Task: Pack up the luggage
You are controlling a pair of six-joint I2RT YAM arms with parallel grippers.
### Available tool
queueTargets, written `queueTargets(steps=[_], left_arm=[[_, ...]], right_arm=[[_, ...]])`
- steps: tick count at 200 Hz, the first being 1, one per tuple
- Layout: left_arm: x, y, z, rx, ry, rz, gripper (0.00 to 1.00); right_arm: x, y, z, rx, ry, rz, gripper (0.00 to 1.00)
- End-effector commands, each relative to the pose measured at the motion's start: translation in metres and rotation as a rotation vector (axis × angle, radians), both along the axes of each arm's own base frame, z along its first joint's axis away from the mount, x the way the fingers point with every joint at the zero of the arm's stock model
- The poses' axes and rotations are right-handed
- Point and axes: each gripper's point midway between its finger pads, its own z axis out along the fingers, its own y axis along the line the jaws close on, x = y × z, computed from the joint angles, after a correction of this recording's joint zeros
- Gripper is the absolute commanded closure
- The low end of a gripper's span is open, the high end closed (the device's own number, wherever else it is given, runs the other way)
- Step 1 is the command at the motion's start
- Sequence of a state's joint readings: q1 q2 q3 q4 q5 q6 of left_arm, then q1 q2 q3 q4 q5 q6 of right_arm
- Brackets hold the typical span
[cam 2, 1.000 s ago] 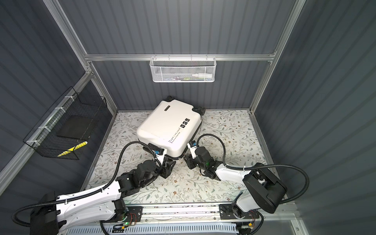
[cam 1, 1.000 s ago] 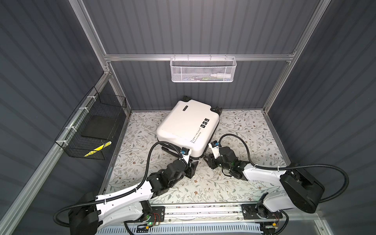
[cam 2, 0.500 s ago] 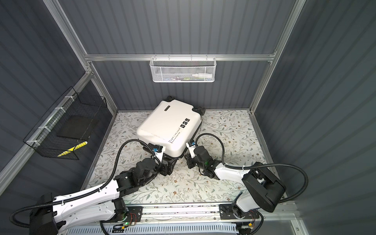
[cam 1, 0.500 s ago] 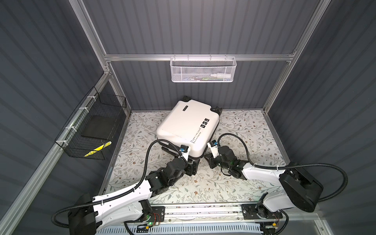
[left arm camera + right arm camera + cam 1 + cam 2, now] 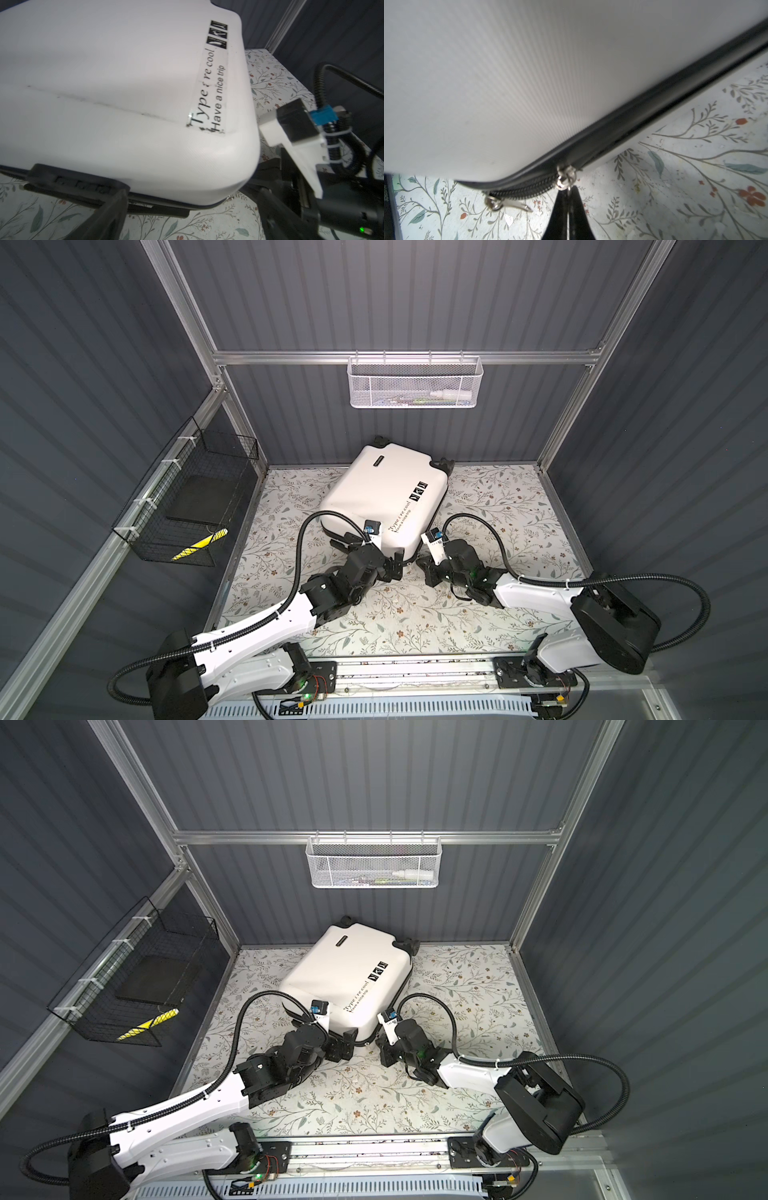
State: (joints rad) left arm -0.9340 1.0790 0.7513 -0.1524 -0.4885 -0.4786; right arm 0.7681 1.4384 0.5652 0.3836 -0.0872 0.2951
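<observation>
**Luggage lid down, zip pull pinched**

The floral table [image 5: 498,614] fills the lower half of both top views. The white luggage [image 5: 374,493] lies flat on it at frame centre with its lid down. It is skewed, with its wheels toward the back wall. The left tool [image 5: 390,570], at lower centre, stands spread wide at the luggage's near corner. The right tool [image 5: 568,196], just right of that corner, is pressed together, pinching a zip pull [image 5: 564,179]. A second pull [image 5: 506,204] lies loose nearby.

Robotics laboratory test cell: walled with ribbed panels [image 5: 395,294], braced by aluminium framing [image 5: 291,357], floored by floral-print bench [image 5: 415,622], edged by arm-mounting rail [image 5: 415,669].
</observation>
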Motion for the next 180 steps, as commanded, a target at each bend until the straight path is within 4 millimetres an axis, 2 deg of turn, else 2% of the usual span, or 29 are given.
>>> queueTargets(steps=[1,62,127,157,175,180], left_arm=[[0.008,0.02,-0.01,0.002,0.078,0.106,0.01],[0.014,0.01,-0.031,0.035,0.154,0.121,0.01],[0.018,-0.001,-0.036,0.019,0.169,0.101,0.02],[0.019,-0.005,-0.038,0.017,0.172,0.089,0.02],[0.019,-0.005,-0.034,0.015,0.165,0.086,0.02],[0.019,-0.005,-0.033,0.014,0.164,0.084,0.02]], right_arm=[[-0.002,-0.002,0.005,0.016,-0.002,0.002,1.0],[-0.021,0.007,0.008,0.011,-0.003,0.061,1.0],[-0.061,0.033,0.009,-0.013,-0.035,0.165,1.0],[-0.06,0.029,-0.004,-0.038,-0.021,0.137,1.0],[-0.058,0.026,-0.006,-0.034,-0.015,0.116,1.0],[-0.058,0.026,-0.006,-0.032,-0.012,0.112,0.93]])
